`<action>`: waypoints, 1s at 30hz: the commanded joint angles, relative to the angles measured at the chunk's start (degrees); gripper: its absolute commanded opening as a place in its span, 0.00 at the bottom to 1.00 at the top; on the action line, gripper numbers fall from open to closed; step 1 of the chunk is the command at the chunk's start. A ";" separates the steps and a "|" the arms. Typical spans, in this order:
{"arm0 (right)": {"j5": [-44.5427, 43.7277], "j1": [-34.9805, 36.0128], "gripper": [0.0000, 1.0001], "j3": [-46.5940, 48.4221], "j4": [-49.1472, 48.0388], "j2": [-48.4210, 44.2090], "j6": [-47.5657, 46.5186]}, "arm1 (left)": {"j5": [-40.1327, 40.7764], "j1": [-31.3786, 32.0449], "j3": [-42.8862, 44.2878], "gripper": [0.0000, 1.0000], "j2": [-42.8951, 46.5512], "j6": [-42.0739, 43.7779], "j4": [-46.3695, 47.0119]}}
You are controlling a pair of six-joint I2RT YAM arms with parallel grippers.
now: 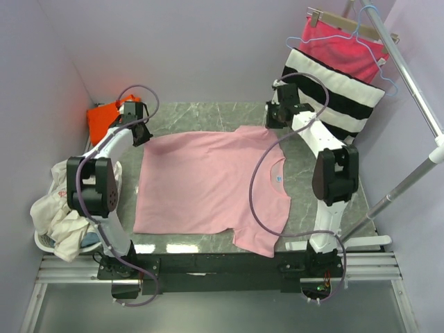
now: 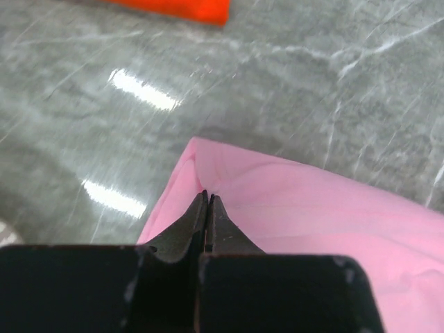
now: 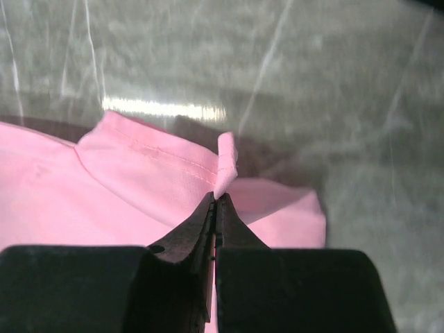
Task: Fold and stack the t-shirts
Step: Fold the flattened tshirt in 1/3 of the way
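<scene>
Top external: I see the pink tee (image 1: 201, 184) spread flat on the surface (image 1: 208, 114), no fold yet. Left jaws and right jaws are each clamped tight on its far edge (hem corner, sleeve). The orange tee (image 1: 103, 119) lies folded far-left, untouched.

Table (image 1: 201, 112): grey marble-look top, glossy, with strips of glare near the front edge. On it: one pink tee (image 1: 201, 184), spread flat across the middle, neck to the right, one sleeve reaching the near edge; one orange tee (image 1: 103, 119), folded at the far left corner, apart from the pink.
</scene>
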State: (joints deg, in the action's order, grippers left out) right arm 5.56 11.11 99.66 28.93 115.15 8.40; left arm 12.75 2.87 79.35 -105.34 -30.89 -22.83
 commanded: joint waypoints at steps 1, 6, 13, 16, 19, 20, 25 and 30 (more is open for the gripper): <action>-3.36 0.40 0.00 -9.10 -3.00 -10.45 1.61 | 4.99 0.20 -4.81 0.01 6.81 -1.45 1.38; -3.72 0.66 0.00 -16.41 -2.74 -14.69 3.46 | 6.75 0.20 -8.42 0.01 9.10 -2.76 -0.97; -5.47 1.10 0.00 -27.48 -1.77 -19.79 7.23 | 10.63 0.20 -14.04 0.01 12.35 -4.79 -3.88; -6.61 1.54 0.00 -32.31 -0.72 -20.58 9.17 | 10.36 0.20 -16.50 0.01 13.58 -6.01 -4.68; -7.93 2.33 0.00 -36.71 -1.24 -21.46 11.19 | 10.45 0.20 -19.23 0.01 14.28 -6.98 -4.77; -8.81 2.51 0.00 -37.34 -0.72 -21.55 12.33 | 10.28 0.29 -20.54 0.01 14.37 -7.16 -4.51; -13.82 4.88 0.05 -38.65 2.45 -21.02 15.32 | 10.80 0.38 -22.57 0.01 14.02 -8.56 -6.17; -18.74 5.32 0.39 -38.84 3.59 -23.38 17.09 | 10.72 0.47 -23.63 0.26 16.04 -9.27 -6.36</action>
State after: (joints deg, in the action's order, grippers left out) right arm -5.93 16.32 61.39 31.16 96.33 23.44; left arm 21.26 3.31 56.47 -92.77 -38.79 -29.21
